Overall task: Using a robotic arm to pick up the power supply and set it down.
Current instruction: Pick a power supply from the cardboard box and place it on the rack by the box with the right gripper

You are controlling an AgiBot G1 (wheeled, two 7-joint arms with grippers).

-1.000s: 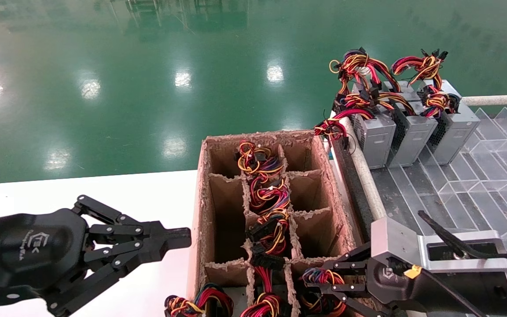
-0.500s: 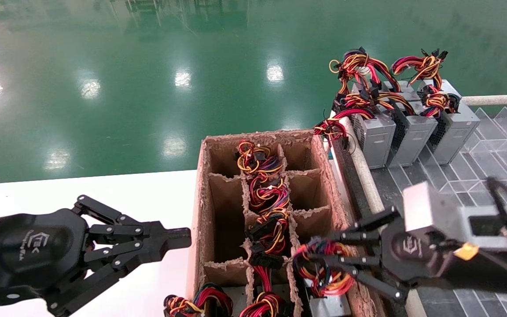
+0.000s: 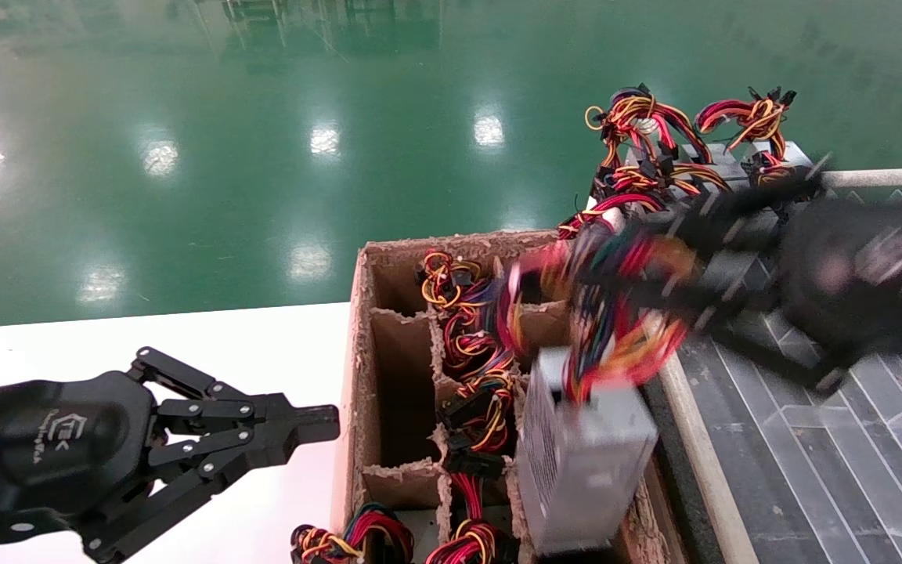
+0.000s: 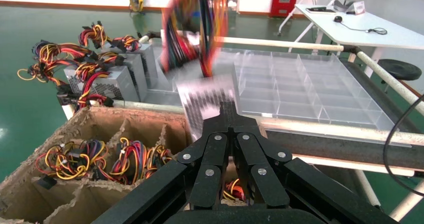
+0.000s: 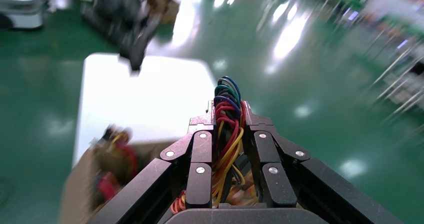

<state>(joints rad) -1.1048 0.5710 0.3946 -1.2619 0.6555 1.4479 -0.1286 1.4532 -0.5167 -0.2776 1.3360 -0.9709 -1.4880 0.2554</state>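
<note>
My right gripper (image 3: 658,294), the robotic arm at work, is blurred by motion over the right rim of the cardboard box. In the right wrist view the gripper (image 5: 227,115) is shut on the loose red, yellow and blue wires (image 5: 226,129) of the power supply. The grey power supply (image 3: 582,462) hangs tilted from that wire bunch (image 3: 615,321), above the box's right-hand column. From the left wrist it shows as a blurred vented box (image 4: 207,99). My left gripper (image 3: 324,423) is parked over the white table, shut and holding nothing, its fingers (image 4: 227,115) pressed together.
The cardboard box (image 3: 358,352) has divider cells; its middle column holds several coiled wire bundles (image 3: 474,352). A white rail (image 3: 694,454) separates it from a clear plastic tray (image 3: 850,446). Grey boxes with coiled wires (image 4: 107,81) stand at the tray's far end.
My right gripper has risen and swung back and right, drawing the power supply up out of its near right cell by the wires. The left arm has not moved.
</note>
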